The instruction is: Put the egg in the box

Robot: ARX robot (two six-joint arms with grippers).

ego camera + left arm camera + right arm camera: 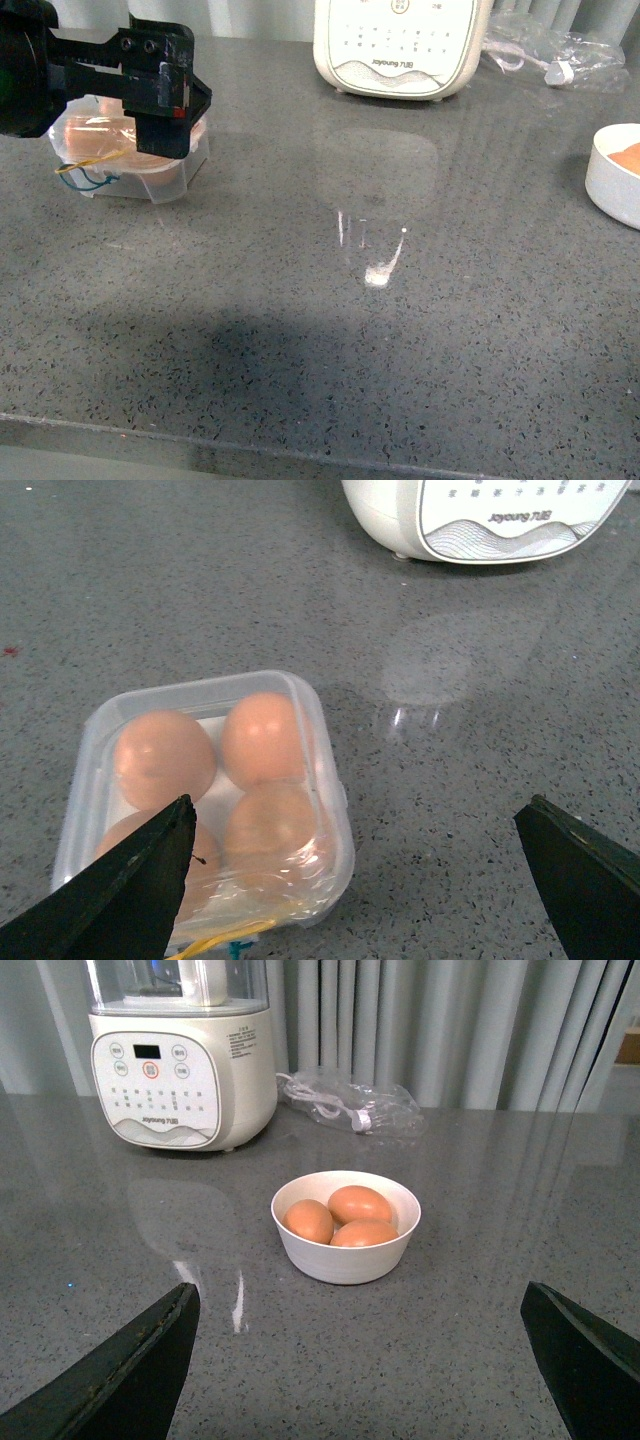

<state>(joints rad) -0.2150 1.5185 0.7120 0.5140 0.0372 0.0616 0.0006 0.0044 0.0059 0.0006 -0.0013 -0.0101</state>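
The clear plastic box [330,810] holds several brown eggs, among them one [163,758] and another [262,738]; a yellow-and-blue band shows at its near end. In the front view the box [160,180] stands at the far left of the counter. My left gripper [163,135] hovers over it, open and empty [350,880], with one finger [120,890] above the box's edge. My right gripper [360,1370] is open and empty, a short way back from a white bowl [345,1260] that holds three brown eggs, the top one [358,1203] unobstructed.
A cream appliance [400,45] with buttons stands at the back of the grey counter. A crumpled clear plastic bag [550,55] lies to its right. The white bowl [610,190] sits at the right edge of the front view. The counter's front edge runs along the bottom.
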